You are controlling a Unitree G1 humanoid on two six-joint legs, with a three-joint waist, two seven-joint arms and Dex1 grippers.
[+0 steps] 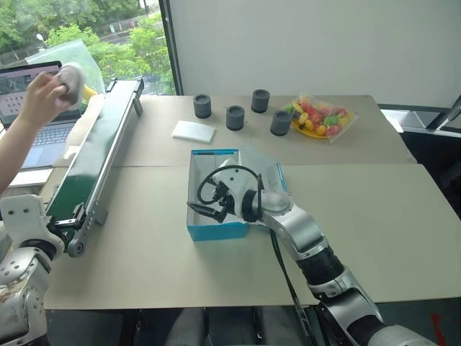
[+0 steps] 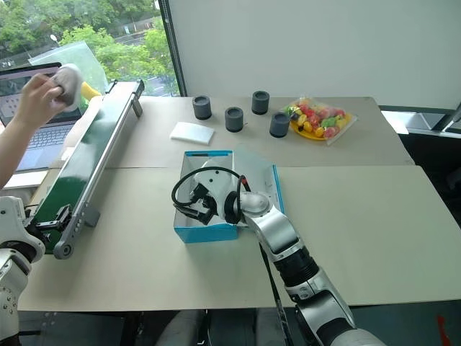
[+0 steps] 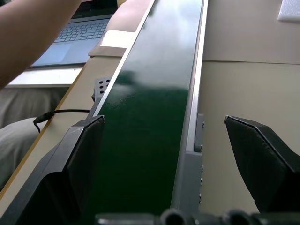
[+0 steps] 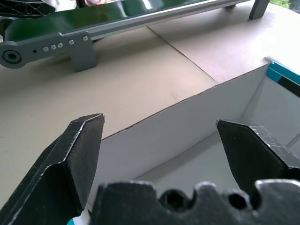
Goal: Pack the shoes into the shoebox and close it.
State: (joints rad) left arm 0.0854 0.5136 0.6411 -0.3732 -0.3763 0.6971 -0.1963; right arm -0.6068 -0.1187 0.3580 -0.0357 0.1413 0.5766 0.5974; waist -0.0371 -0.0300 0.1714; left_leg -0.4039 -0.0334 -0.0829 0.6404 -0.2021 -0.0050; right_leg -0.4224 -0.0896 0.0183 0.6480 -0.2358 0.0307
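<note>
Bright, even daylight enters through the window point(image 1: 86, 43) at the far left, where the trees outside look washed out. Shadows on the table point(image 1: 360, 209) are faint and soft. The green conveyor belt point(image 3: 154, 93) carries a pale glossy sheen in the left wrist view. In both wrist views the near black fingers point(image 4: 77, 154) look sharp, in focus.

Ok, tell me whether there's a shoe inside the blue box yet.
No. The blue box shows bare white inside, and the right claw hangs open over it.
</note>
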